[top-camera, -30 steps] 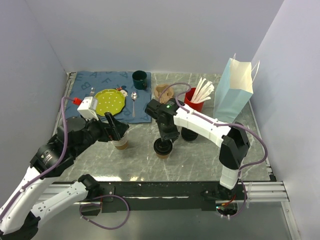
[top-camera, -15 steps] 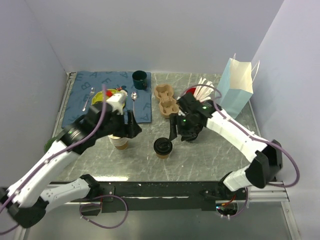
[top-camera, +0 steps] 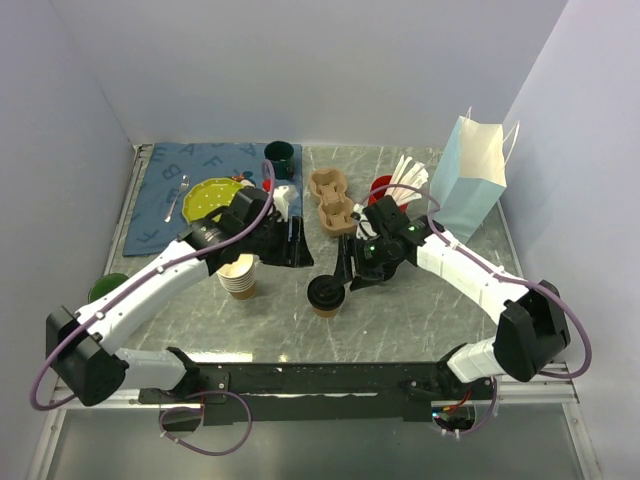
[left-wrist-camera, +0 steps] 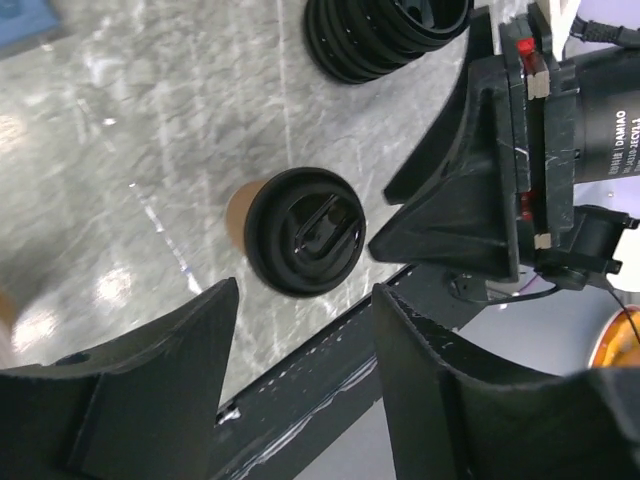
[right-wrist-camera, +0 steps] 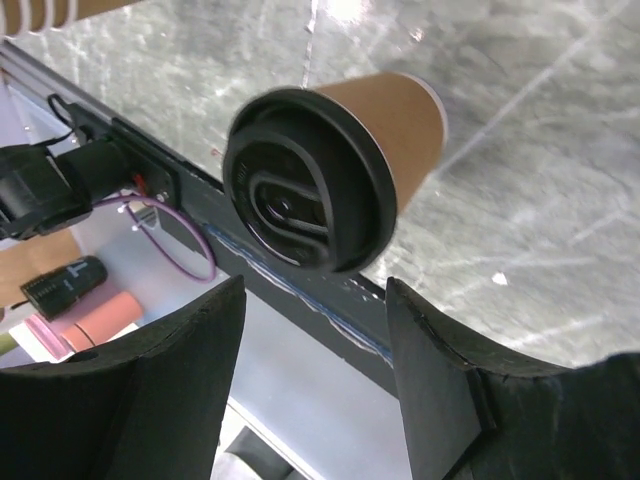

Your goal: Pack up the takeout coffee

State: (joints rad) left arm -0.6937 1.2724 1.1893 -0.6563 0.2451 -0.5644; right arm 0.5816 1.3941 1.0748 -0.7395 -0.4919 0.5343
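Noting the takeout coffee standing upright at lower centre of the frame on the marble table, black lid seated on the brown cup, contents hidden. Seeing the left gripper hanging just to the cup's upper left, jaws parted, nothing between them, not touching the cup. Seeing the right gripper just to the cup's upper right, jaws likewise spread and gripping nothing. Catching the lid in the gap in both wrist views, apart from the fingers.

Logging a stack of lidless paper cups left of the coffee, nested one in another. Logging a red cup right of centre, holding a fan of white sticks. Finding a pale blue paper bag upright at far right, mouth open, inside not visible. Marking a pulp cup carrier above the coffee, wells facing up. Marking a dark green mug at the upper right corner of a blue mat, inside too dark to tell. Spotting a yellow-green plate on the mat.
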